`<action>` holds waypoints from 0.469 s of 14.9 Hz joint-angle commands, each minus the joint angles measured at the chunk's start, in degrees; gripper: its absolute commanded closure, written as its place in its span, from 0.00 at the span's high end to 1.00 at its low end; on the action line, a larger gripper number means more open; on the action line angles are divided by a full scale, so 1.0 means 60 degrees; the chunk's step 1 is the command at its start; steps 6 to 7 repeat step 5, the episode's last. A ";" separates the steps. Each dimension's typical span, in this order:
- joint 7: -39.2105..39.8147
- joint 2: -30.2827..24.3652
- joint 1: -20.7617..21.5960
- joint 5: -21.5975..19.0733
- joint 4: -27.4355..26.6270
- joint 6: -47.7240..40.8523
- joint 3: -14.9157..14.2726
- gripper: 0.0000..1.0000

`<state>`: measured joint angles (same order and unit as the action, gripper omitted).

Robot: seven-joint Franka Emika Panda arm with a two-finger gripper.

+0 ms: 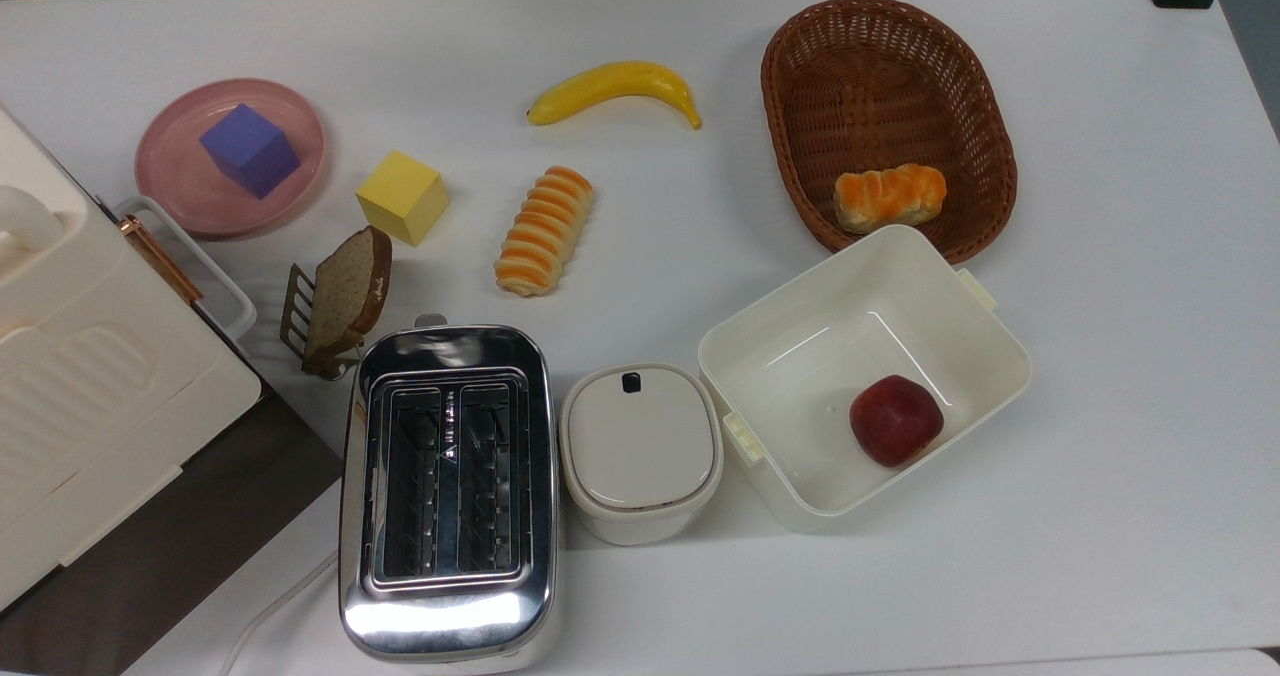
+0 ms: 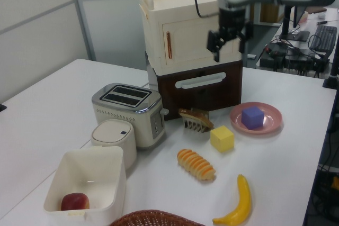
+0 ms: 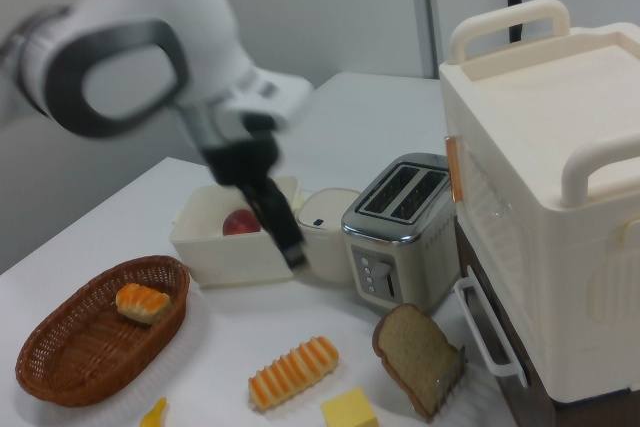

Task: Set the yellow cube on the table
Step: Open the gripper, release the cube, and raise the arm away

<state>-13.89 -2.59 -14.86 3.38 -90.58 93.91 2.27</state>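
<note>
Pincer [image 2: 229,39] hung high in the left view, up in front of the cream cabinet [image 2: 188,30], fingers apart, nothing between them. Yellow cube [image 1: 402,197] sat flat on the counter [image 1: 1100,356], well below the pincer and off toward the left view's lower edge; in the top view it lay just right of the pink plate [image 1: 175,186], not touching it, and just above the bread slice [image 1: 348,291] in its rack. The cube has no long axis, so either pair of faces would serve; its sides sat turned a little against the counter edges. One arm only, so no choice of hand. Judging by the layout, the cube was already on the counter and off the plate, so the task looked done, or nearly; any further move would be a long drop down to it. Counts: one yellow cube, one purple cube [image 1: 249,149] on the plate, one banana [image 1: 614,89], one striped bread roll [image 1: 544,229] on the counter, one bun [image 1: 889,196] in the wicker basket [image 1: 800,76], one bread slice, one toaster [image 1: 447,491], one lidded white pot [image 1: 640,449], one open white box [image 1: 960,306] with one apple [image 1: 895,419] inside.
</note>
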 commanded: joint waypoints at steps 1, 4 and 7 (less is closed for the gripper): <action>0.0601 -0.0007 0.0236 -0.0329 0.0112 -0.0445 0.1201 1.00; 0.0586 0.0037 0.0630 -0.0460 0.0141 -0.0710 0.1424 1.00; 0.0600 0.0008 0.0704 -0.0504 0.0141 -0.0724 0.1409 1.00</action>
